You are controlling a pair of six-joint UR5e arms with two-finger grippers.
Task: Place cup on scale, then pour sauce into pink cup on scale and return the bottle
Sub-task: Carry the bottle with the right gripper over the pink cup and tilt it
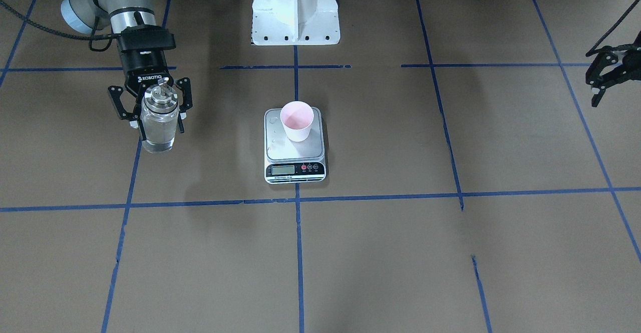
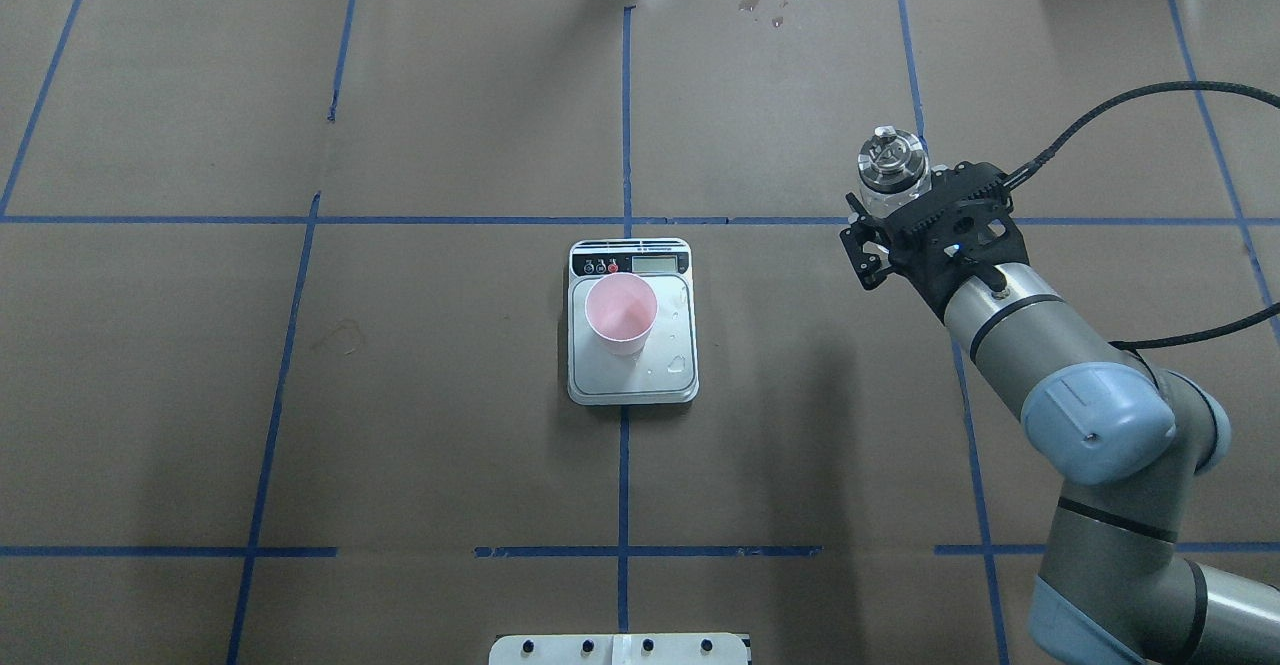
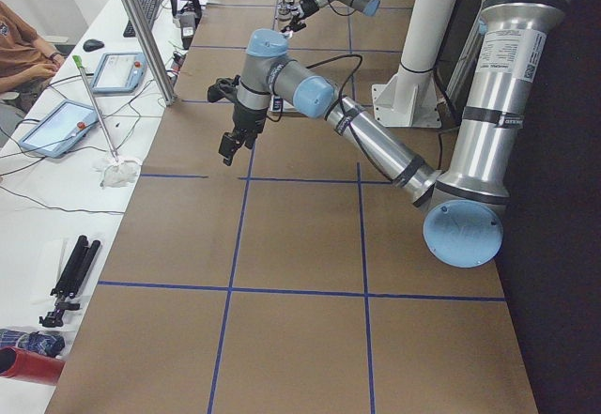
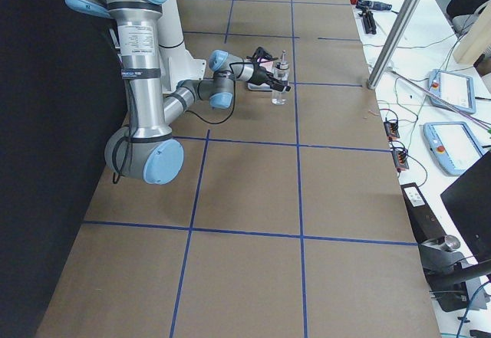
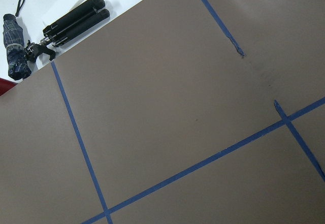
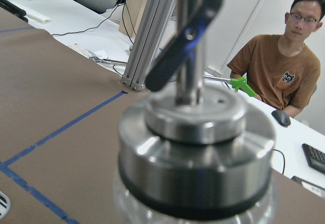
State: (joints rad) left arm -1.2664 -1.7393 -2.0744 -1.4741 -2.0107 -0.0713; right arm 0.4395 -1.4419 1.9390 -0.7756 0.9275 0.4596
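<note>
The pale pink cup stands upright on the steel platform of the white scale at the table's middle, and both show in the overhead view, cup and scale. The clear glass bottle with its silver pourer cap is held above the table to the robot's right, holding clear sauce. My right gripper is around the bottle, fingers closed on either side of it. The cap fills the right wrist view. My left gripper is open and empty over the table to the robot's left.
Small water drops lie on the scale's platform. The robot's white base stands behind the scale. Blue tape lines cross the brown table. Operators' desks with tablets and a tripod lie beyond the far table edge.
</note>
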